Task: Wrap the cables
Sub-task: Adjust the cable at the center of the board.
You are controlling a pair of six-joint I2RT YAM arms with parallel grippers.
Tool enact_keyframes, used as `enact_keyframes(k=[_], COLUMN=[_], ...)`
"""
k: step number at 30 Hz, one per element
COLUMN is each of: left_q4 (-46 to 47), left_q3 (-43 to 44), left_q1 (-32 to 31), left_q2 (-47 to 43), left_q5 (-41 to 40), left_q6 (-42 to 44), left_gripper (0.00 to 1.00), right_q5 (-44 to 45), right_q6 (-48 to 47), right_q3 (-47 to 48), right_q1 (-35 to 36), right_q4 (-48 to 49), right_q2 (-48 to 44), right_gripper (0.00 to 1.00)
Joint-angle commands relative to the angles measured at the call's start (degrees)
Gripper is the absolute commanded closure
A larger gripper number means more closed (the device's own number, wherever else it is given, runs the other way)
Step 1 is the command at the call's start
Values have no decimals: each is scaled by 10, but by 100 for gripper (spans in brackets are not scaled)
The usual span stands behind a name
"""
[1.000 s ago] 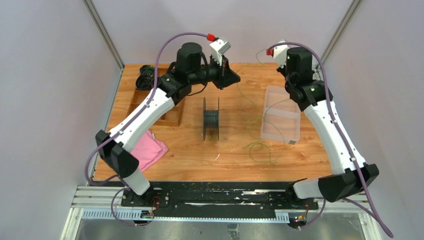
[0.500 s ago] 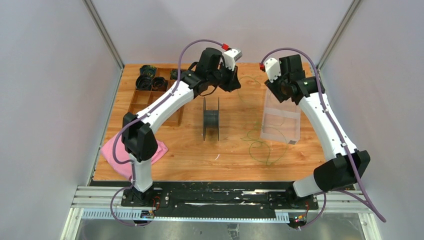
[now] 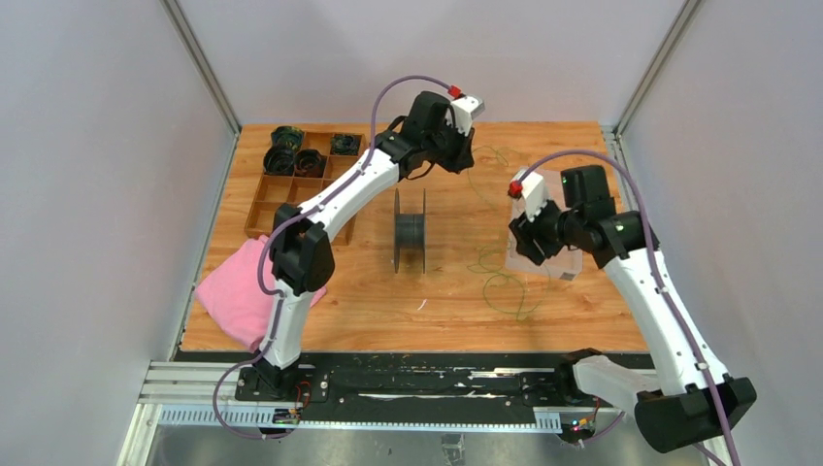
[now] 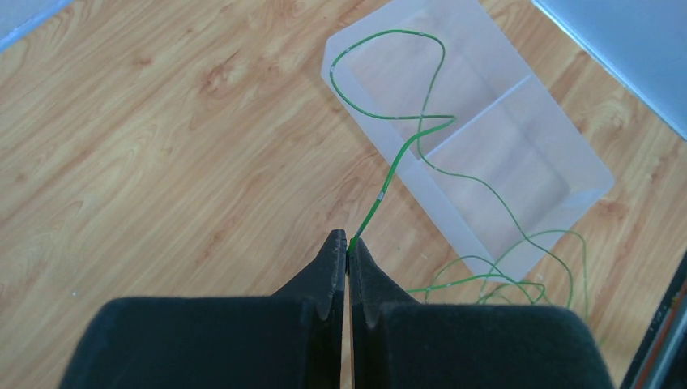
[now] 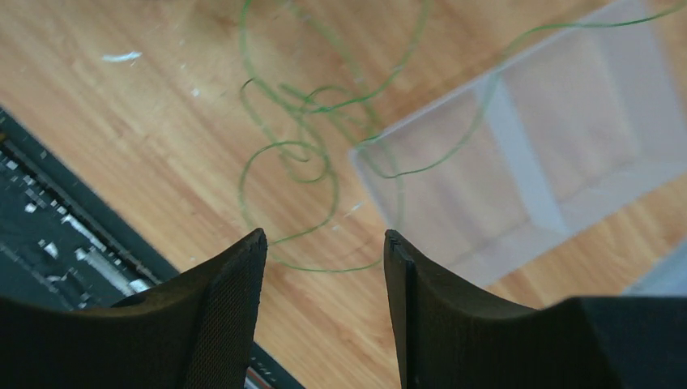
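A thin green cable (image 4: 403,156) runs from my left gripper (image 4: 348,241), which is shut on its end, across a clear plastic box (image 4: 518,154) to a loose tangle on the wood (image 3: 507,287). In the top view my left gripper (image 3: 464,153) is high at the back centre. My right gripper (image 5: 324,237) stands open with nothing between its fingers, hovering over the cable loops (image 5: 301,158) near the clear box (image 5: 559,154). An empty black spool (image 3: 410,231) stands upright at the table's centre.
A wooden compartment tray (image 3: 264,206) with several dark wound coils sits at the back left. A pink cloth (image 3: 233,296) lies at the front left edge. The black base rail (image 3: 417,379) runs along the near edge.
My left gripper carried the cable end down. My right gripper opened, let go, and swung forward and down over the box and the loops.
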Motion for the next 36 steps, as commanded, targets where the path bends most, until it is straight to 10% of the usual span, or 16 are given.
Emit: enact_keyframes(k=[1, 18, 36], left_q4=[-17, -15, 5], left_q3=[42, 53, -123], left_q1=[-2, 42, 90], left_q2=[36, -3, -217], left_q5=[-14, 37, 95], left_q6=[28, 16, 31], left_gripper=[97, 42, 33], right_q5=[-122, -122, -132], right_q6=[-12, -15, -49], right_q3=[-99, -186, -212], right_q1=[7, 32, 76], right_q4=[34, 186, 188], right_q2=[-8, 124, 103], right_gripper=[45, 45, 49])
